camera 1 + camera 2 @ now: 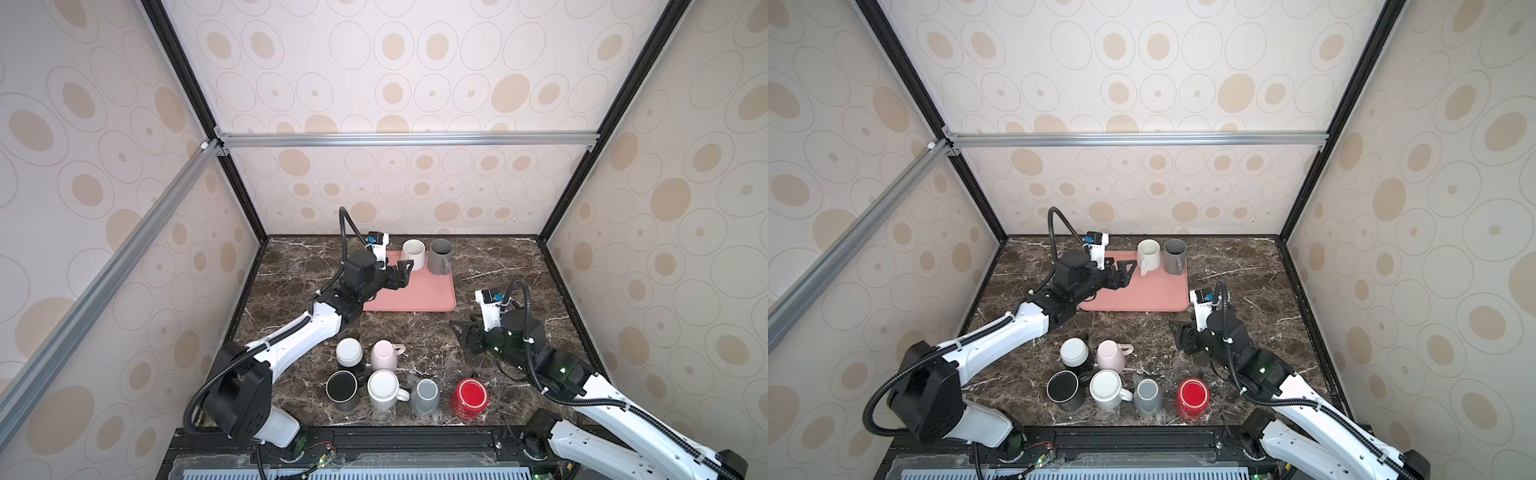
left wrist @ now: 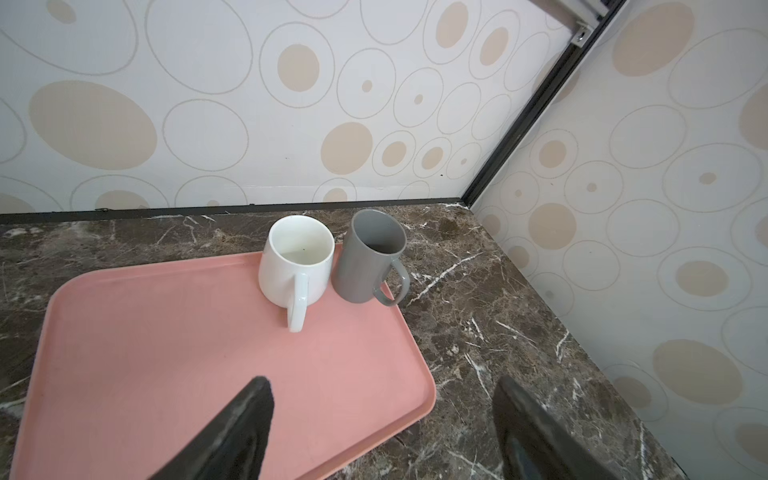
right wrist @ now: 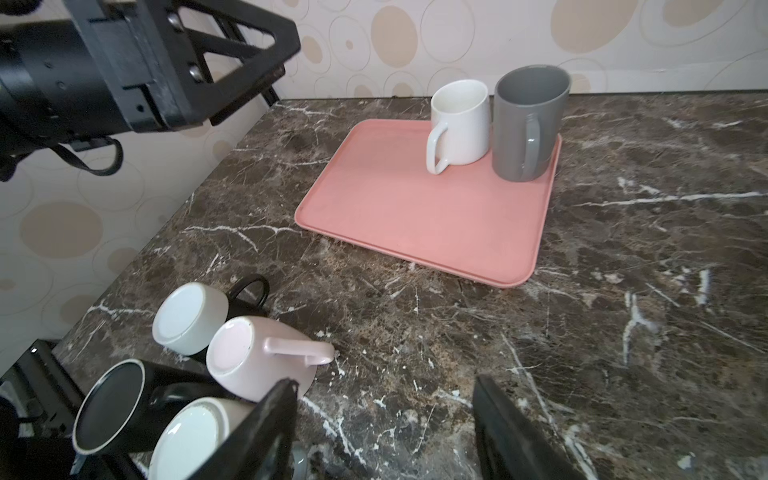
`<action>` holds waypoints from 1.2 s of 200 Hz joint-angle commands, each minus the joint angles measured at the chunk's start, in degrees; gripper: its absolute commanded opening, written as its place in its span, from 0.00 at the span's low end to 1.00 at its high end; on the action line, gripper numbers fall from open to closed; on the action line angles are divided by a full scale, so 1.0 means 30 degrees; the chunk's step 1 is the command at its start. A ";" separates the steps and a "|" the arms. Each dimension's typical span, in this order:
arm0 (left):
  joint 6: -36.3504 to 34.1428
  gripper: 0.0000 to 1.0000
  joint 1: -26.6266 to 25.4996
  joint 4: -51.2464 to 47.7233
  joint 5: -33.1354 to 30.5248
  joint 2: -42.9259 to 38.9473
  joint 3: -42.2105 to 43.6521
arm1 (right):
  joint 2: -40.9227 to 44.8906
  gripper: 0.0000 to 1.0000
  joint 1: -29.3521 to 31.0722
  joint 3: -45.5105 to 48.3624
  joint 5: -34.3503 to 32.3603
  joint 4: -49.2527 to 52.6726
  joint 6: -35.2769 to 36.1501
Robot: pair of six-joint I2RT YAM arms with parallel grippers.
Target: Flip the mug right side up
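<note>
White mug (image 2: 296,257) stands upright on the tray (image 2: 166,332) before the spread left gripper (image 2: 382,386); right wrist view adds an overturned pink mug (image 3: 245,357) beside the spread right gripper (image 3: 384,382).

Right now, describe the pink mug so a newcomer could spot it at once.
On the marble table, six upturned mugs cluster at the near edge. The pink mug is the right one of the back pair; it alone is pink, its handle pointing right.

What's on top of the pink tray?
A white mug and a gray mug stand upright, side by side, at the far right corner of the pink tray. Elsewhere it looks bare, though the left gripper covers its left edge in both top views.
</note>
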State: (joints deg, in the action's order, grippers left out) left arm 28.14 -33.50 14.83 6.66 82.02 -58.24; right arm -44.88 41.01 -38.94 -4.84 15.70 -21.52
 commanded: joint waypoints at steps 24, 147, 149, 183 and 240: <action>0.1705 0.99 -0.0120 0.3185 0.0923 -0.3678 0.3149 | -0.1843 0.69 0.0077 0.0559 0.3937 0.0077 0.0621; 0.2020 0.99 -0.0099 0.3899 0.1392 -0.7815 0.7247 | -1.1101 0.62 0.4048 -0.2788 0.4634 -0.1342 0.3681; 0.1995 0.99 -0.0110 0.3801 0.1387 -0.7861 0.7253 | -1.1235 0.62 0.4088 -0.2842 0.4632 -0.1325 0.3744; 0.1665 0.99 -0.0096 0.2712 0.0845 -0.8741 0.7555 | -1.2838 0.61 0.4326 -0.3551 0.4382 -0.1429 0.5357; 0.1372 0.99 -0.0096 0.2217 0.0389 -0.9504 0.7791 | -1.3955 0.78 0.4291 -0.4466 0.4255 -0.2481 0.6668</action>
State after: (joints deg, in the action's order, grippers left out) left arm 33.56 -33.50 22.65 8.67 54.52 -34.59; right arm -85.32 53.60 -49.84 7.66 10.61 -4.40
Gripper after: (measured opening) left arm 0.994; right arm 0.766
